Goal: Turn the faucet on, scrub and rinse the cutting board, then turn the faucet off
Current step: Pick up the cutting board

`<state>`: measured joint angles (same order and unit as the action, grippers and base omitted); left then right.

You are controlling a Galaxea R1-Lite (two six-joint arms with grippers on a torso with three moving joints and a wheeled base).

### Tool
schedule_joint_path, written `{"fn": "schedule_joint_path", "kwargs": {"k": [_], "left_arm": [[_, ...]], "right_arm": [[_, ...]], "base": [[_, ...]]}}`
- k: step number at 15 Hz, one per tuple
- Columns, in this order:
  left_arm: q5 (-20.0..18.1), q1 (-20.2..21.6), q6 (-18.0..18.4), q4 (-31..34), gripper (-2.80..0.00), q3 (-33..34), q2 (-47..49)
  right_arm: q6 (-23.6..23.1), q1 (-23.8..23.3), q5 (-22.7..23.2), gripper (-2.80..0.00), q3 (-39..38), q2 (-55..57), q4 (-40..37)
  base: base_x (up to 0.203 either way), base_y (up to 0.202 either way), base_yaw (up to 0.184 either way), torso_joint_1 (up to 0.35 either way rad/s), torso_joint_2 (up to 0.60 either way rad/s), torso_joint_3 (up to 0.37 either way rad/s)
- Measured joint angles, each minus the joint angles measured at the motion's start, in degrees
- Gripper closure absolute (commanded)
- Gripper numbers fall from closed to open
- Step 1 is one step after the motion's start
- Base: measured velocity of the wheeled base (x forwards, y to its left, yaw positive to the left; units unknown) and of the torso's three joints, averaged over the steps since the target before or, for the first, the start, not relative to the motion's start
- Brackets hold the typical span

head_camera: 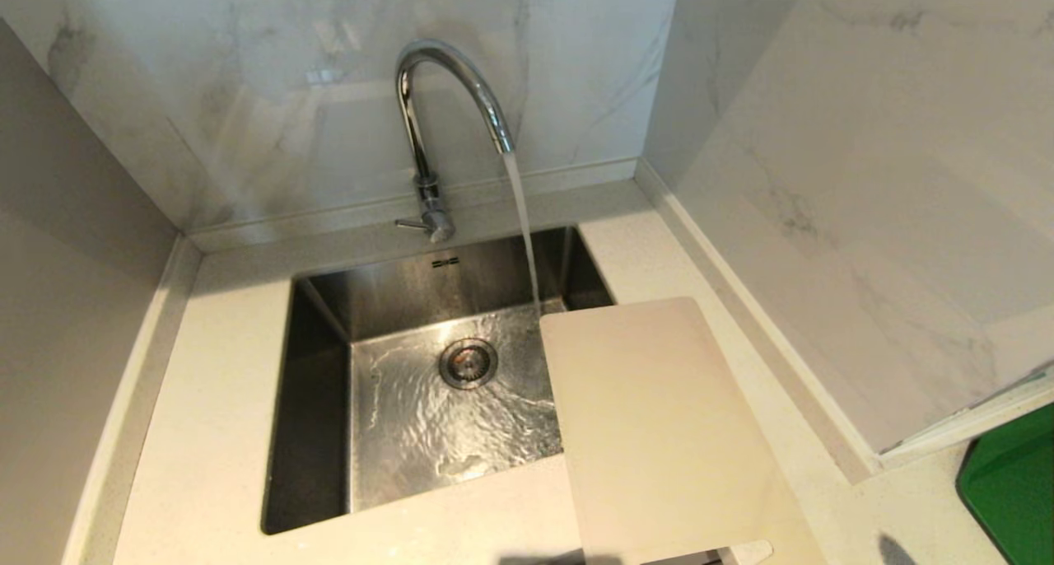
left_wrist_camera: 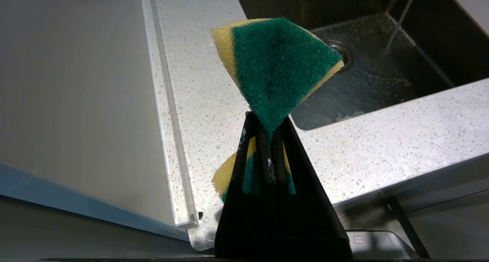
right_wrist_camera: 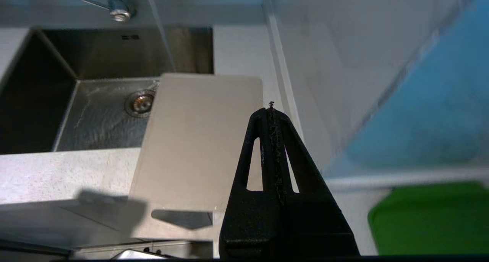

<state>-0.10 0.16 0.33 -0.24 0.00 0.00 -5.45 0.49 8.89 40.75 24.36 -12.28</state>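
1. You have the faucet (head_camera: 449, 128) running: a stream of water (head_camera: 523, 227) falls from its arched spout into the steel sink (head_camera: 317, 433), landing close to the far corner of the cutting board (head_camera: 659, 433), and rippled water spreads over the basin floor around the drain (head_camera: 468, 362).
2. The faucet stands at the back edge of the sink, against the marble wall (head_camera: 272, 95), with its thin side lever (head_camera: 409, 224) sticking out towards your robot's left.
3. The cutting board lies flat on the right side of the sink. Its left part overhangs the basin and its right part rests on the pale speckled worktop (head_camera: 198, 458). In the right wrist view you can see its slot handle (right_wrist_camera: 181, 218) at the near end.
4. Your left gripper (left_wrist_camera: 269, 136) is out of the head view. Its wrist view shows it clamped on a yellow and green sponge (left_wrist_camera: 279, 63), pinched in the middle, above the worktop on the left side of the sink.
5. Your right gripper (right_wrist_camera: 272, 113) has its fingers pressed together with nothing between them. It hangs high up, off to the right of the cutting board, not touching it.
6. A bright green flat object (head_camera: 1013, 491) lies on the worktop at the far right, well apart from the cutting board.
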Motion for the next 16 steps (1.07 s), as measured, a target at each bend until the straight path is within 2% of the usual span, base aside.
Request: {"fn": "schedule_joint_path", "kwargs": {"k": [2, 4, 7, 12, 16], "left_arm": [[0.0, 0.0, 0.0, 0.02, 0.0, 0.0, 0.0], [0.0, 0.0, 0.01, 0.0, 0.0, 0.0, 0.0], [0.02, 0.0, 0.0, 0.0, 0.0, 0.0, 0.0], [0.0, 0.0, 0.0, 0.0, 0.0, 0.0, 0.0], [0.0, 0.0, 0.02, 0.02, 0.0, 0.0, 0.0]], "right_arm": [[-2.31, 0.0, 3.95, 0.0, 6.48, 6.97, -1.0], [-3.94, 0.02, 5.43, 0.0, 12.0, 12.74, -3.08], [-9.04, 0.12, 6.97, 0.0, 19.33, 19.09, -12.9], [-12.8, 0.17, 8.25, 0.0, 21.43, 25.7, -15.8], [-17.0, 0.17, 8.3, 0.0, 20.04, 29.54, -16.08]], "base": [[0.0, 0.0, 0.0, 0.0, 0.0, 0.0], [0.0, 0.0, 0.0, 0.0, 0.0, 0.0], [0.0, 0.0, 0.0, 0.0, 0.0, 0.0], [0.0, 0.0, 0.0, 0.0, 0.0, 0.0], [0.0, 0.0, 0.0, 0.0, 0.0, 0.0]]}}
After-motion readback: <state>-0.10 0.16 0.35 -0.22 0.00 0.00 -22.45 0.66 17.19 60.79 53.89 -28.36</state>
